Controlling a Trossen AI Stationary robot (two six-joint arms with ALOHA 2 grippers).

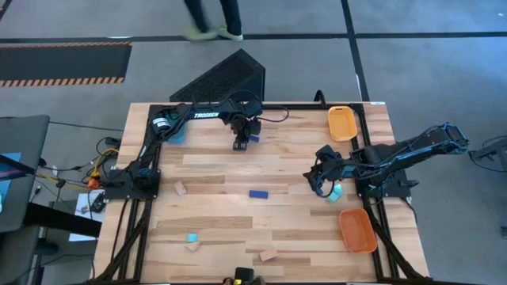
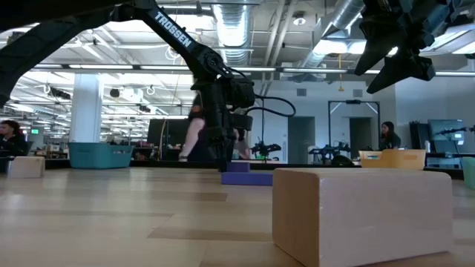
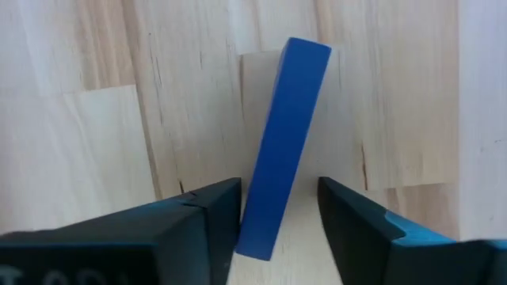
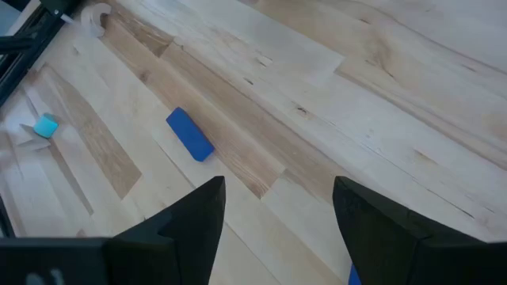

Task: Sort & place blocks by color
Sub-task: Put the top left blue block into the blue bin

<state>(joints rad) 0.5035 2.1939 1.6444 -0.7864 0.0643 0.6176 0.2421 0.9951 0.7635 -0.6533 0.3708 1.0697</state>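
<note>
My left gripper (image 1: 241, 144) is low over the table's far middle and open. Its fingers stand on either side of a dark blue oblong block (image 3: 283, 142) that lies on the wood. My right gripper (image 1: 324, 180) hangs open above the right side, raised clear (image 2: 393, 46), next to a light cyan cube (image 1: 336, 191). A second blue oblong (image 1: 258, 193) lies at the table's centre and also shows in the right wrist view (image 4: 190, 134). Another cyan cube (image 1: 191, 237) and tan wooden pieces (image 1: 181, 188) (image 1: 268, 254) rest on the near half. My left gripper comes from above, its fingers across the blue oblong's width near one end (image 3: 255, 229). One finger (image 3: 226, 210) lies against the block's long side. The other finger (image 3: 348, 218) stands apart with a gap. The block rests on the table.
A blue tray (image 1: 176, 133) sits at the far left under the left arm. A yellow-orange tray (image 1: 342, 123) is at the far right and an orange tray (image 1: 356, 229) at the near right. A person walks beyond the far edge (image 1: 214, 20). Bare wood lies between the scattered blocks.
</note>
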